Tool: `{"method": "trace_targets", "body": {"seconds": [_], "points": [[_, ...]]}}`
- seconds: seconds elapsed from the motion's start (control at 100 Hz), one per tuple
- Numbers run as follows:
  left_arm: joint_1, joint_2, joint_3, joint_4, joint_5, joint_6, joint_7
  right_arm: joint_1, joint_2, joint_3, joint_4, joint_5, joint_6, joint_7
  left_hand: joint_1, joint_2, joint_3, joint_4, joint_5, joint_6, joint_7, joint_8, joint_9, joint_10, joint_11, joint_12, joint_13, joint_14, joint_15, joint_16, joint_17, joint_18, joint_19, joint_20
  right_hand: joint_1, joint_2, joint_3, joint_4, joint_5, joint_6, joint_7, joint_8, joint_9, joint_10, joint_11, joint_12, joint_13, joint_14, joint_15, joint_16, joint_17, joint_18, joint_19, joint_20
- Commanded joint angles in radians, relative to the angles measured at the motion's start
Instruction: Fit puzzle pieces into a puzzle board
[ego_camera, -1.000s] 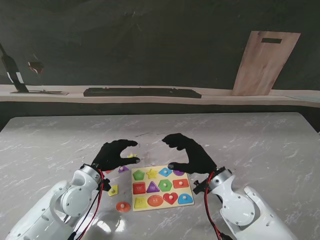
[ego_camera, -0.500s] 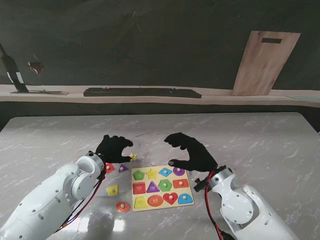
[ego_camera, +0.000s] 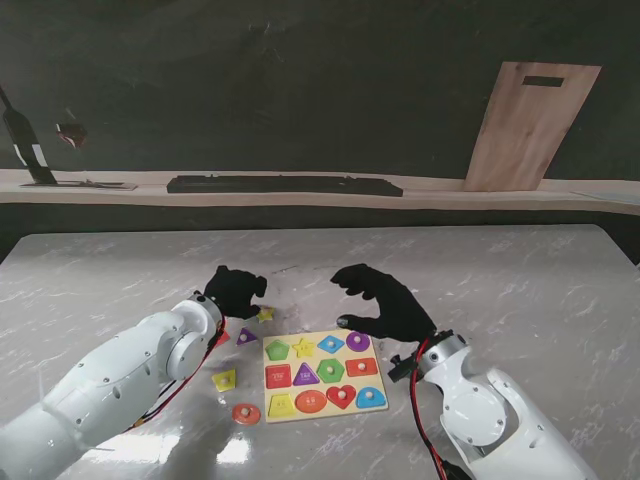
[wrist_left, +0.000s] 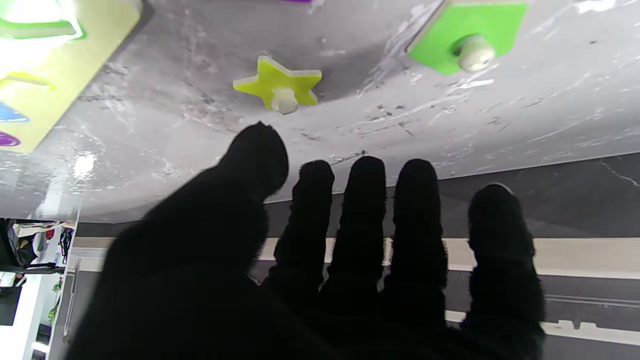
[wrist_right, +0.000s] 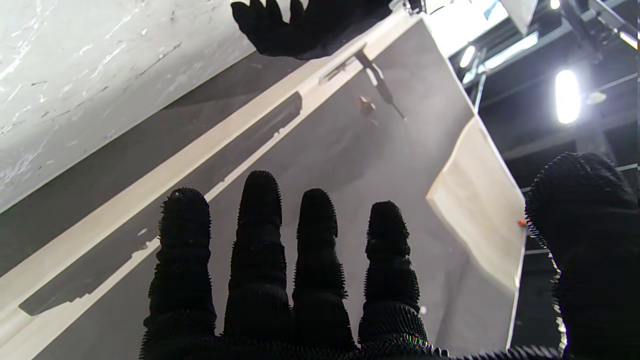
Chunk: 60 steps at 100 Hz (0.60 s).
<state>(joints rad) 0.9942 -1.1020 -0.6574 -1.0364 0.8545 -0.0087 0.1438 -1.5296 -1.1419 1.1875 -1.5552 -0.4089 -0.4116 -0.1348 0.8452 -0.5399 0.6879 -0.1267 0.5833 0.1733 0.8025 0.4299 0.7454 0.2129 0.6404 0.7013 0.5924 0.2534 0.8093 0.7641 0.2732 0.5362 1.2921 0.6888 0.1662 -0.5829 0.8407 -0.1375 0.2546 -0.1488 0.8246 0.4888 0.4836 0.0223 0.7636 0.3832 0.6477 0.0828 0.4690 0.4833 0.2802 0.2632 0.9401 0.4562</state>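
Left hand (ego_camera: 235, 291) hovers splayed and empty just beyond the yellow star piece (ego_camera: 265, 314), which lies off the puzzle board's (ego_camera: 324, 373) far-left corner. Right hand (ego_camera: 385, 305) hangs over the board's far-right edge, fingers apart, holding nothing.

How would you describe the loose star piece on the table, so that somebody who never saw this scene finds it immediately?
Find the puzzle board on the marble table. Just beyond its far left corner, off the board, lies the small yellow star, beside the black left hand. It is the only loose star; the loose pieces beside it are a purple triangle and a green pentagon.
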Motion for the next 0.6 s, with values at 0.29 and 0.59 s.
{"method": "trace_targets", "body": {"seconds": [0.29, 0.59], "points": [[-0.036, -0.035, 0.065, 0.05, -0.046, 0.026, 0.008, -0.008, -0.008, -0.001, -0.006, -0.022, 0.021, -0.021, -0.008, -0.03, 0.015, -0.035, 0.018, -0.014, 0.033, -0.002, 0.004, 0.0, 0.02, -0.048, 0.022, -0.023, 0.037, 0.012, 0.005, -0.179, 0.033, 0.024, 0.006, 0.0, -0.003, 0.018, 0.033, -0.032, 0.018, 0.021, 0.041, -0.03, 0.021, 0.011, 0.016, -0.024, 0.031, 0.02, 0.009, 0.017, 0.033, 0.027], [-0.055, -0.054, 0.1, 0.101, -0.068, 0.047, 0.049, -0.007, -0.008, -0.001, -0.005, -0.028, 0.033, -0.025, 0.032, -0.04, -0.018, -0.062, 0.028, -0.026, 0.075, -0.008, 0.03, 0.003, 0.045, -0.019, 0.037, -0.018, 0.063, 0.02, 0.02, -0.169, 0.042, 0.029, 0.008, 0.011, -0.016, 0.019, 0.038, -0.034, 0.018, 0.026, 0.045, -0.029, 0.021, 0.011, 0.018, -0.021, 0.037, 0.024, 0.011, 0.021, 0.04, 0.031]]}}
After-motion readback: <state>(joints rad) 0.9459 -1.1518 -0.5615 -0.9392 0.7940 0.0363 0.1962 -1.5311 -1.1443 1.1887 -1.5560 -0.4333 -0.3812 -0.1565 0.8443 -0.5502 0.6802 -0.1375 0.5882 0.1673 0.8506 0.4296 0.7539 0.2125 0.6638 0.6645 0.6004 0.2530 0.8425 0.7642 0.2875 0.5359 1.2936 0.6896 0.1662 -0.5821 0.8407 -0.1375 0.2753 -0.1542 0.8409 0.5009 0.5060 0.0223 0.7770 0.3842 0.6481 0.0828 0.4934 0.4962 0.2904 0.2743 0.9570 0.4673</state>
